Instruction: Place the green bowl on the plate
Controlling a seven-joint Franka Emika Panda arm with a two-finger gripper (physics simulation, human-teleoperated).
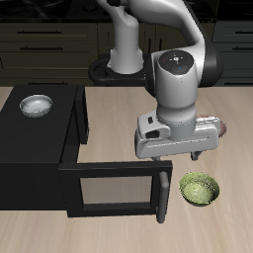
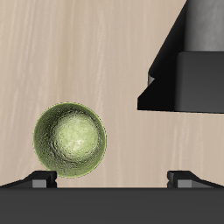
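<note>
The green bowl (image 1: 199, 188) sits upright on the wooden table near its front edge, olive outside and speckled lighter green inside. In the wrist view the green bowl (image 2: 70, 140) lies below the hand, off centre and close to one fingertip. My gripper (image 1: 184, 156) hangs above the table just behind the bowl. It is open, and in the wrist view my gripper (image 2: 112, 178) has its fingertips far apart with nothing between them. Only a pinkish sliver of the plate (image 1: 223, 126) shows behind the gripper hand; the rest is hidden.
A black cabinet (image 1: 40, 148) stands beside the gripper with its door (image 1: 114, 188) swung open toward the table's front edge; its dark corner (image 2: 188, 61) also shows in the wrist view. A white-grey metallic bowl (image 1: 37, 105) rests on top of the cabinet.
</note>
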